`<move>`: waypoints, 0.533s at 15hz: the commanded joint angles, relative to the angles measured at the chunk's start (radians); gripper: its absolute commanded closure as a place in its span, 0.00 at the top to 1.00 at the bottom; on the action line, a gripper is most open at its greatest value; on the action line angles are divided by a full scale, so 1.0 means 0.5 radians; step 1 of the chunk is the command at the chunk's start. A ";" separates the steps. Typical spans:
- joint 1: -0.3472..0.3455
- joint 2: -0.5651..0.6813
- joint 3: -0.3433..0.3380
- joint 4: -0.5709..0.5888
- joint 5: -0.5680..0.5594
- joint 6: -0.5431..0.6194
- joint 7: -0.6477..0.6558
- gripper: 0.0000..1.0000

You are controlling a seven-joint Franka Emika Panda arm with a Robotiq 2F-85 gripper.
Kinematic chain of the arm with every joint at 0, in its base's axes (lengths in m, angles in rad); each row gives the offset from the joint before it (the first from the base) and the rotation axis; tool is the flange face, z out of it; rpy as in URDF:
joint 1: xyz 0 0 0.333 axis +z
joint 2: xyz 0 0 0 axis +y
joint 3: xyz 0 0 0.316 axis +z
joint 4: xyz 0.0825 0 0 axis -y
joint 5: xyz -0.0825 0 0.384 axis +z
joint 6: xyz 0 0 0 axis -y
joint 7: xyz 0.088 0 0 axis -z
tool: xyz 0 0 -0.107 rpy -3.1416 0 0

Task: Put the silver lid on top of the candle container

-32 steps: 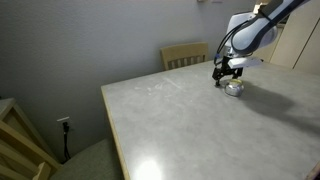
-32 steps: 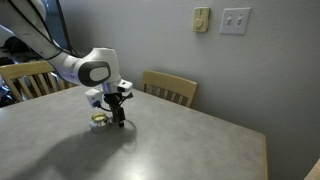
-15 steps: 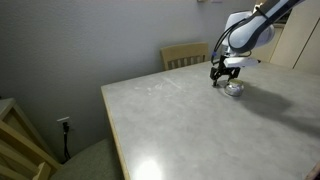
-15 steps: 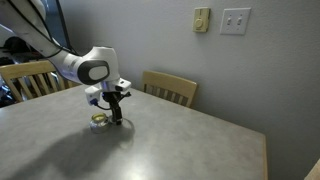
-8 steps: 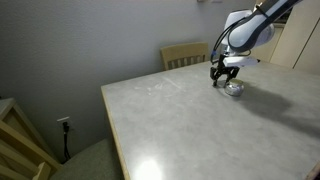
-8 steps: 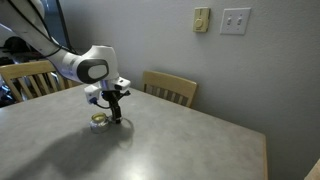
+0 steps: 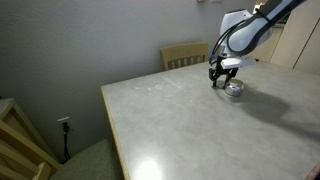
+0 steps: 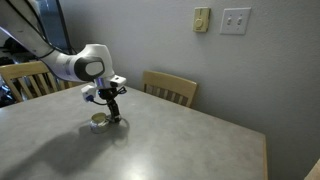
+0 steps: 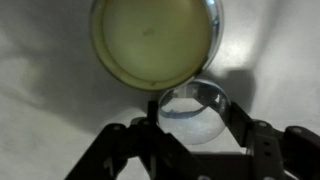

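**Lid pinched beside the candle tin**

In an exterior view, the gripper [image 7: 219,79] hangs at upper right over the table [image 7: 170,120], just left of the candle container [image 7: 234,88]. In an exterior view, it hangs left of centre [image 8: 113,108], just right of the candle container [image 8: 99,121]. In the wrist view, the fingers [image 9: 140,135] clamp the silver lid [image 9: 193,108] at lower centre, and the candle container [image 9: 155,40] fills the top.

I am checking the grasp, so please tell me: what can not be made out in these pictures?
- The silver lid: too small in both exterior views, lost at the gripper.
- The candle container: far rim cut off by the wrist view's top edge.
- Lid's contact with the table: blurred, cannot tell.
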 commanded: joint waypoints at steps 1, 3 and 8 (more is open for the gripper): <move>0.100 -0.068 -0.072 -0.038 -0.100 -0.091 0.104 0.44; 0.108 -0.077 -0.076 -0.014 -0.136 -0.133 0.126 0.44; 0.079 -0.108 -0.075 0.058 -0.202 -0.246 0.096 0.44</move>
